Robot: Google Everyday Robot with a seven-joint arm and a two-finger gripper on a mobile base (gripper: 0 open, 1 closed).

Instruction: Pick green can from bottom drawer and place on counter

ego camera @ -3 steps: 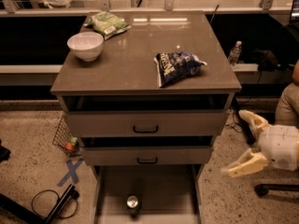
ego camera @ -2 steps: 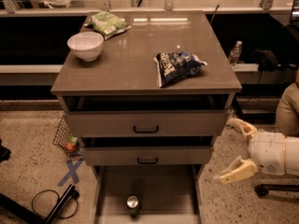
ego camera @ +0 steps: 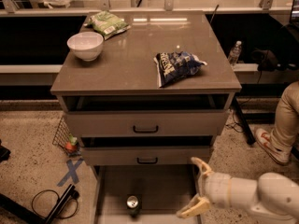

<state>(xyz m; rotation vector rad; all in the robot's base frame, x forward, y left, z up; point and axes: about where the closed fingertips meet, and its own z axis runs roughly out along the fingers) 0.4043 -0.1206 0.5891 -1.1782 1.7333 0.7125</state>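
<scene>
Cream-tipped white gripper [ego camera: 187, 188] by the pale bottom drawer [ego camera: 159, 185], dark green can [ego camera: 132, 204], white bowl [ego camera: 85, 45], grey-brown counter [ego camera: 133, 62].

end effector [ego camera: 187, 188] moved left, nearer bottom drawer [ego camera: 154, 188]

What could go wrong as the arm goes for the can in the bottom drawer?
The gripper hangs open to the right of the green can; a sideways approach might tip the upright can. The middle drawer juts out above the bottom drawer, so a lift could clip it.

Jaws apart, gripper [ego camera: 187, 188] right of green can [ego camera: 132, 202]
</scene>
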